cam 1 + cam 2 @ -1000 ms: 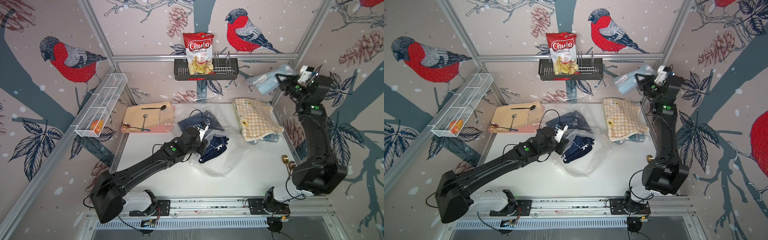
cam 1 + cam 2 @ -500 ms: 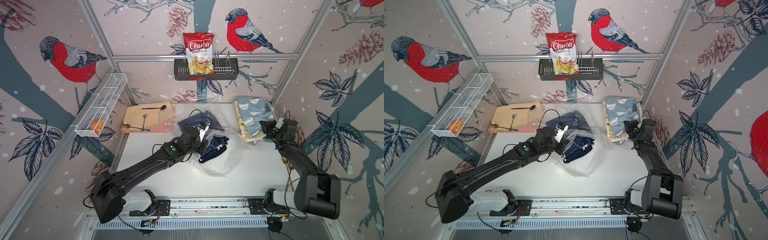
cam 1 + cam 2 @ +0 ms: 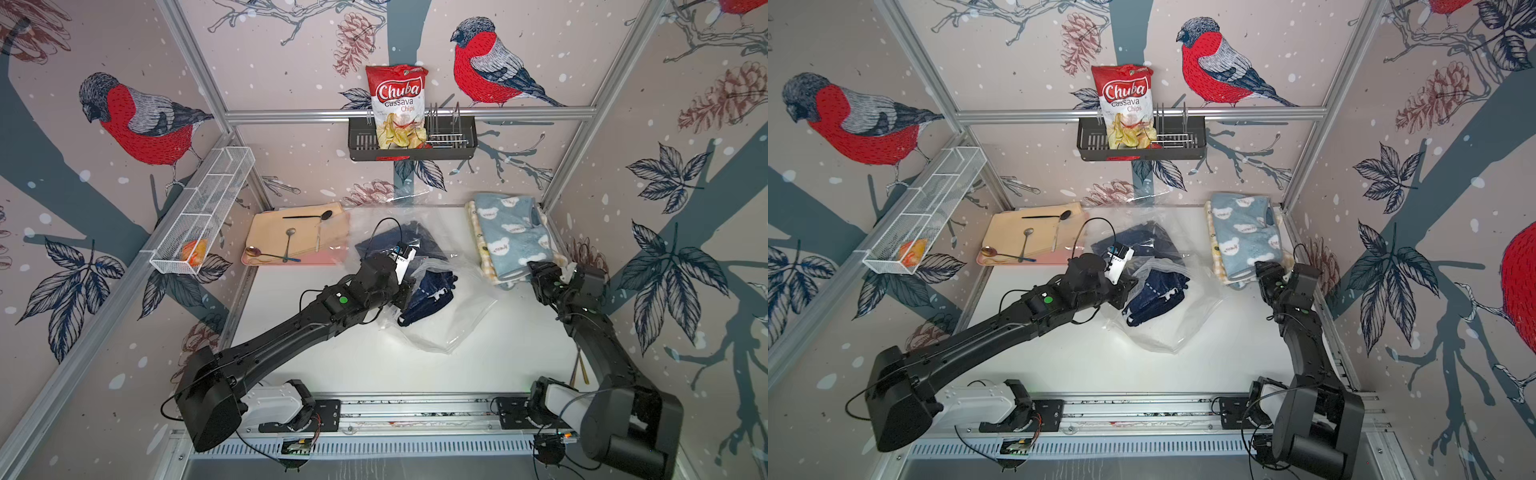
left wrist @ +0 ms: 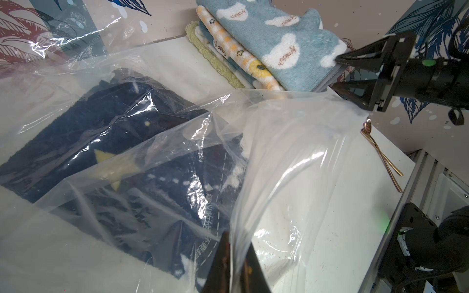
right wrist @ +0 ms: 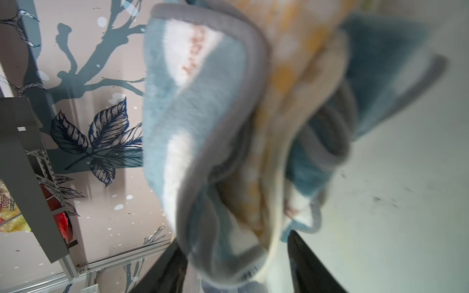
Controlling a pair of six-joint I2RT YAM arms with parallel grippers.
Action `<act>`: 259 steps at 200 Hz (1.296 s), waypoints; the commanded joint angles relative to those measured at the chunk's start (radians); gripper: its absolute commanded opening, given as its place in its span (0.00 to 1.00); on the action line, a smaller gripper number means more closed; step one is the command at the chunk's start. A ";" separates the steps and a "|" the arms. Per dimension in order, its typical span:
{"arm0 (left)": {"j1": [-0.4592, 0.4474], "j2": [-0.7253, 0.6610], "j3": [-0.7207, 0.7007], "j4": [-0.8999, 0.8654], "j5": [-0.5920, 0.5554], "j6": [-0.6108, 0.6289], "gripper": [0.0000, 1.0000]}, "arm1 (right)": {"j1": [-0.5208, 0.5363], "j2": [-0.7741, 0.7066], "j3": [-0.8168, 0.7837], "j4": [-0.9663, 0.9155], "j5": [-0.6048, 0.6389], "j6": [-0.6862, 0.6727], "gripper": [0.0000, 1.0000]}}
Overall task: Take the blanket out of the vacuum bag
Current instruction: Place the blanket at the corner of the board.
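The vacuum bag (image 3: 453, 320) (image 3: 1167, 328) lies crumpled in the middle of the table. A dark navy blanket (image 3: 430, 291) (image 4: 162, 192) shows through its clear film, with more navy cloth (image 3: 399, 243) further back under plastic. My left gripper (image 3: 409, 286) (image 4: 236, 238) is shut on a fold of the bag's film at its near left side. A light blue bear-print blanket (image 3: 513, 232) (image 5: 193, 106) tops a pile of folded cloths at the back right. My right gripper (image 3: 540, 270) (image 5: 234, 238) stands open at that pile's near corner, with the cloth edge loose between its fingers.
A beige board (image 3: 266, 232) with several spoons lies at the back left. A white wire shelf (image 3: 203, 212) hangs on the left wall. A black basket (image 3: 361, 145) on the back wall holds a red chips bag (image 3: 397, 95). Gold spoons (image 4: 383, 154) lie by the table's right edge.
My right arm came down from high at the right wall with the light blue blanket, laid it on the pile and opened its jaws. The left arm has stayed in place.
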 commanded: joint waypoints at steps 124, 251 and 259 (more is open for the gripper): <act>0.000 0.011 -0.002 0.028 -0.004 0.002 0.08 | 0.137 0.289 0.553 -0.108 -0.069 -0.246 0.27; 0.001 0.054 0.011 0.018 0.012 0.005 0.07 | 0.069 0.475 0.329 0.097 0.000 -0.228 0.55; 0.002 0.052 0.012 0.019 0.009 0.004 0.07 | 0.070 0.466 0.352 0.073 -0.004 -0.236 0.56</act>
